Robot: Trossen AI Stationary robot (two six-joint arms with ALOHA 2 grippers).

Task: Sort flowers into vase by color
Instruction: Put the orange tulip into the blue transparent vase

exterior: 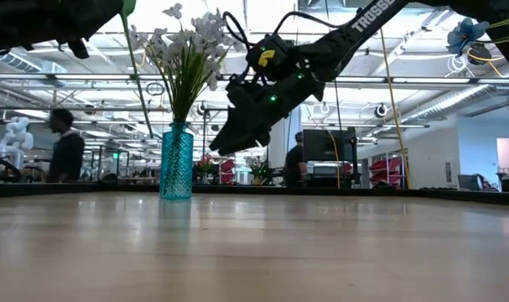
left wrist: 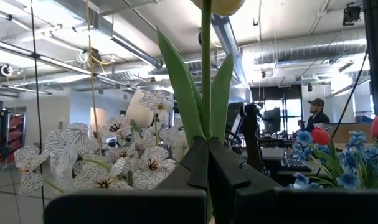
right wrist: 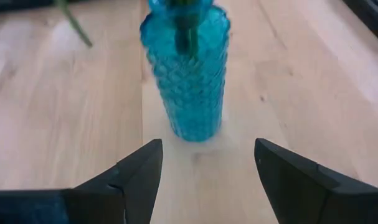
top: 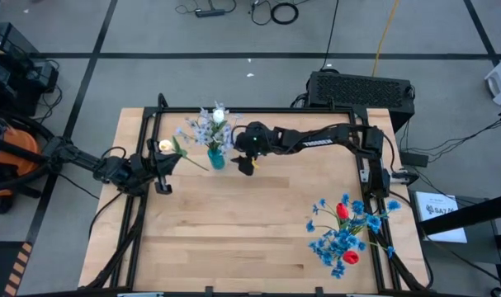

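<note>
A teal glass vase point(top: 215, 157) point(exterior: 176, 164) point(right wrist: 189, 74) stands on the table near its far edge. It holds pale blue-white sprays point(top: 202, 130) point(exterior: 187, 46) and a white tulip bud point(top: 219, 115). Left of the vase, my left gripper point(top: 169, 158) point(left wrist: 207, 163) is shut on a cream-yellow tulip point(top: 166, 146). My right gripper point(top: 248, 165) point(exterior: 222, 144) point(right wrist: 207, 168) hovers just right of the vase, open and slanting down toward it, with nothing between its fingers. Bright blue sprays and red tulips point(top: 345, 231) stand up in a bunch at the near right. My left gripper pinches the tulip's green stem point(left wrist: 205, 134) between its two fingers, just below the leaves. The bud point(left wrist: 221, 5) stands above the fingers. The lower stem point(exterior: 138, 84) slants down toward the vase, its end clear of the table.
Black frame rails run along the table's edges point(top: 258, 110). A black box point(top: 361, 89) sits beyond the far right corner. Bare wood point(top: 233, 223) spreads across the middle and near left. People point(exterior: 65, 151) stand in the room behind.
</note>
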